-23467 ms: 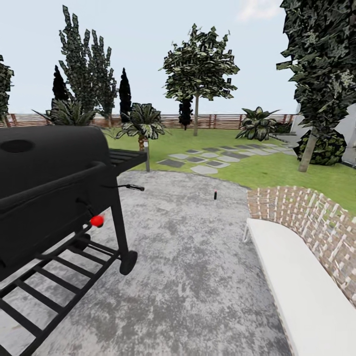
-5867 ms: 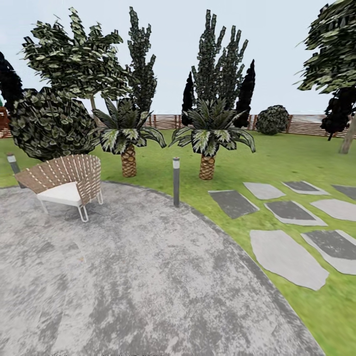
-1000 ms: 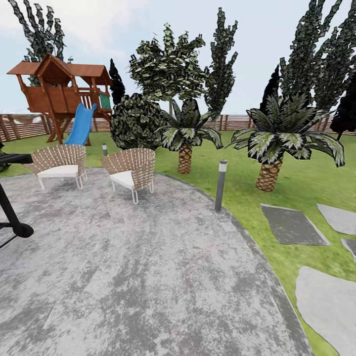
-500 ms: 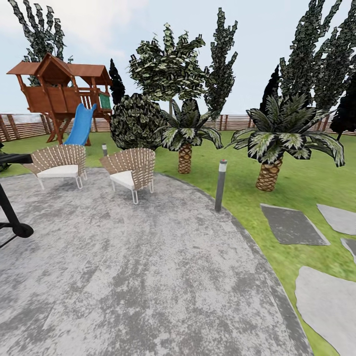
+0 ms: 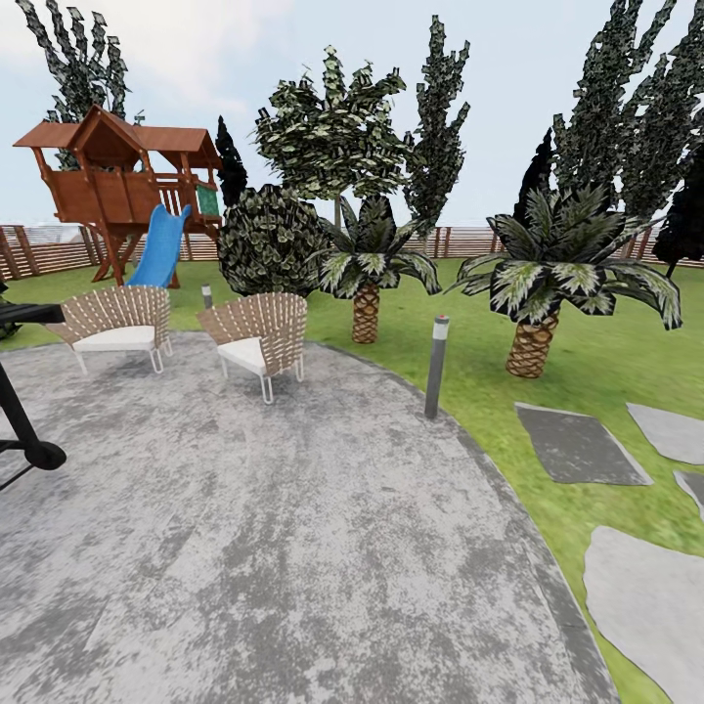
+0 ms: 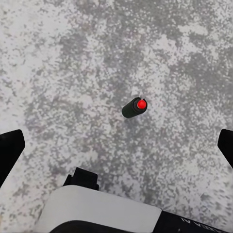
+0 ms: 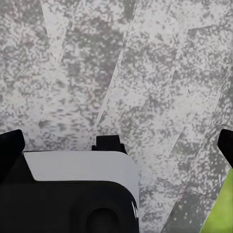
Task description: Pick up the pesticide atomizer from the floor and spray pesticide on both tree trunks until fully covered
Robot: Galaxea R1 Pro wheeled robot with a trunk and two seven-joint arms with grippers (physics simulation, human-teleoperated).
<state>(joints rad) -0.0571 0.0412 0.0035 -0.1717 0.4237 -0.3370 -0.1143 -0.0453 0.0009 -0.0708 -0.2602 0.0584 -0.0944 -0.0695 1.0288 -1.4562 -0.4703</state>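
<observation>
The pesticide atomizer (image 6: 134,107) stands on the grey paved floor (image 6: 73,58), seen end-on, between the left gripper (image 6: 116,145)'s jaws, which are spread wide and clear of it. The right gripper (image 7: 116,145)'s jaws are likewise wide apart over bare paving.

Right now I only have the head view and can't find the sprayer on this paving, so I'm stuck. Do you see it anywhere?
Observer: Yes. In the left wrist view the pesticide atomizer sits on the grey paving, red end toward the camera.
Operator: Is the left gripper on it?
Observer: No. The left gripper is apart from it, fingers spread wide.
Operator: And the right?
Observer: The right gripper is open over paving, with grass at one corner.
</observation>
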